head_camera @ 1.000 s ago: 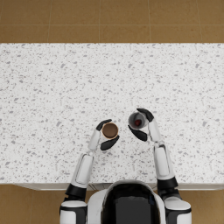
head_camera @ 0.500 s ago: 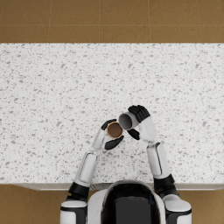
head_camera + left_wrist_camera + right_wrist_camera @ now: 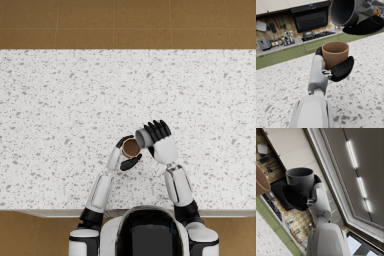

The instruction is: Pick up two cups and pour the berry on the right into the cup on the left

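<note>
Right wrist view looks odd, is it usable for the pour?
Right wrist view: tilted hard, ceiling light strips on the right, grey cup sharp, brown cup cropped. Left wrist view: somewhat tilted, both cups clear. Head view: soft, right hand covers most of the grey cup.

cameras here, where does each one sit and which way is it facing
Head view: on the robot's head, looking steeply down at the speckled counter; both white arms show, the left hand holding a brown cup, the right hand a tipped grey cup.
Left wrist view: on the left forearm, looking along it toward a kitchen stove; own forearm and hand.
Right wrist view: on the right forearm, tilted up toward the ceiling; own forearm and hand.
Shared: all three show both cups.
</note>
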Robot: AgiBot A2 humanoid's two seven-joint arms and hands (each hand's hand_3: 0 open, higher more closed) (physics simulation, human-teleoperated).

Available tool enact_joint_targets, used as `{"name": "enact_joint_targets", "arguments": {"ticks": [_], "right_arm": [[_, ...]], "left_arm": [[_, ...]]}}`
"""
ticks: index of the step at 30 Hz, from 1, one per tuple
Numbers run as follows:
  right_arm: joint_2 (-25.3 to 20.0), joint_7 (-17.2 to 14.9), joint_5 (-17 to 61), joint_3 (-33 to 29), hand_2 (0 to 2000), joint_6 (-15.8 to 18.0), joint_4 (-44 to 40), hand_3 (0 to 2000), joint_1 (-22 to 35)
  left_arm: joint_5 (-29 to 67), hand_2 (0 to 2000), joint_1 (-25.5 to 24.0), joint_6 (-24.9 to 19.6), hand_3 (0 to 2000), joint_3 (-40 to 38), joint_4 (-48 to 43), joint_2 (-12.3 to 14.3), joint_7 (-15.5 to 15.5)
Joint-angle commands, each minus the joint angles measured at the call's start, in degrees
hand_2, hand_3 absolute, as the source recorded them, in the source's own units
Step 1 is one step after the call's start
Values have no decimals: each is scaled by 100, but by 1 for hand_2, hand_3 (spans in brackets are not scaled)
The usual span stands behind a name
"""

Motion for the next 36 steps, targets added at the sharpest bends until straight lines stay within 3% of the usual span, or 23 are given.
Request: {"name": "enact_joint_targets", "arguments": {"ticks": [1, 21, 22, 24, 31, 36], "right_arm": [[-34, 1, 184, 62, 2000, 12, 150, 1280, 40], [-206, 5, 3858, 359, 2000, 53, 334, 1280, 9], [-22, 4, 4040, 510, 2000, 56, 325, 1280, 96], [-198, 4, 4406, 413, 2000, 60, 321, 1280, 50], [-200, 3, 5681, 378, 2000, 52, 265, 1280, 20], [-130, 7, 6054, 380, 2000, 46, 207, 1280, -137]], "left_arm": [[0, 2000, 98, 0, 1280, -16, 37, 58, 0], [-1, 2000, 194, -13, 1280, -69, 180, 244, 3], [-1, 2000, 192, -18, 1280, -74, 180, 249, 4], [-1, 2000, 234, -24, 1280, -79, 239, 281, 3], [-1, 2000, 260, -43, 1280, -84, 262, 335, 2], [-1, 2000, 119, -52, 1280, -96, 248, 299, 1]]}}
